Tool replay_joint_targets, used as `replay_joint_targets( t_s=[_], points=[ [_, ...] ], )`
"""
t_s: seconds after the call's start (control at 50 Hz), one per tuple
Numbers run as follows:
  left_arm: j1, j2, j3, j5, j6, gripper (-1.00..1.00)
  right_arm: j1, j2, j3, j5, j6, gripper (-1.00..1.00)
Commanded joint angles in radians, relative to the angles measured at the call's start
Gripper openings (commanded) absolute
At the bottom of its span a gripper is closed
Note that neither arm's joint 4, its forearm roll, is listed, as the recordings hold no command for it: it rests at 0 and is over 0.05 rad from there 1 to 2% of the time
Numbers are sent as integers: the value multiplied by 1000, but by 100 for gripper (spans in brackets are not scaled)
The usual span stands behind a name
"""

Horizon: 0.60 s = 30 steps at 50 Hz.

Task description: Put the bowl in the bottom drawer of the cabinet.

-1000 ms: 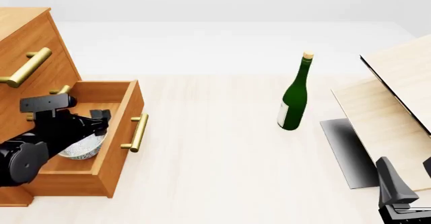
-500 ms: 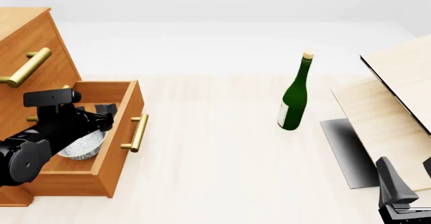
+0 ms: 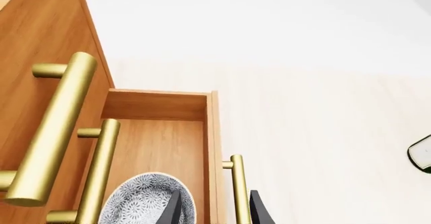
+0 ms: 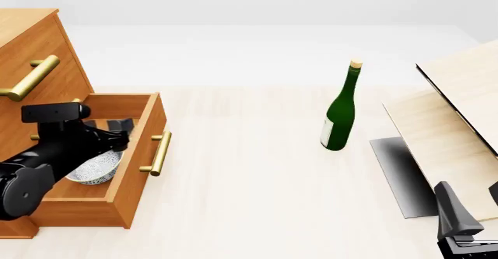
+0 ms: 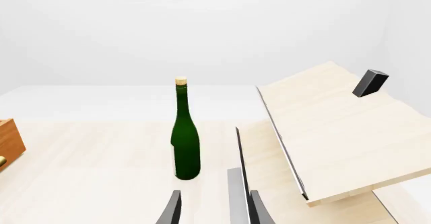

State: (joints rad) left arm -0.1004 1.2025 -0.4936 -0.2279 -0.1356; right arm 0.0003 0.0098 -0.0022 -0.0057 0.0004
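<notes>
**Bowl lies in the open bottom drawer**

The bowl [image 4: 95,168] sits on the floor of the bottom drawer [image 4: 139,154], which is pulled out from the cabinet [image 4: 35,66] at the table's [image 4: 249,183] left edge. It rests toward the drawer's front wall, partly hidden in the front view by the left arm. The left gripper [image 3: 214,209] hangs above the drawer with its fingers spread and nothing between them; one fingertip is over the bowl's rim [image 3: 149,201], the other over the drawer's brass handle [image 3: 238,191] (whether either touches cannot be told). The right gripper [image 5: 214,209] sits low at the table's near right corner, fingers apart and empty. A green bottle [image 4: 340,110] stands upright right of the table's middle, beside pale wooden boards [image 4: 459,113] along the right edge.
</notes>
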Motion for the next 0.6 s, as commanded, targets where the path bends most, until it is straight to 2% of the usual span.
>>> replay_joint_targets(
  t_s=[0.02, 0.38, 0.42, 0.6],
  points=[
    [0, -34, 6, 10, 6, 100, 0, 0, 0, 0, 0, 100],
    [4, -58, -7, 29, 19, 100, 0, 0, 0, 0, 0, 100],
    [13, -68, -11, 38, 38, 100, 0, 0, 0, 0, 0, 100],
    [-1, -67, -15, 32, 30, 100, 0, 0, 0, 0, 0, 100]
  ],
)
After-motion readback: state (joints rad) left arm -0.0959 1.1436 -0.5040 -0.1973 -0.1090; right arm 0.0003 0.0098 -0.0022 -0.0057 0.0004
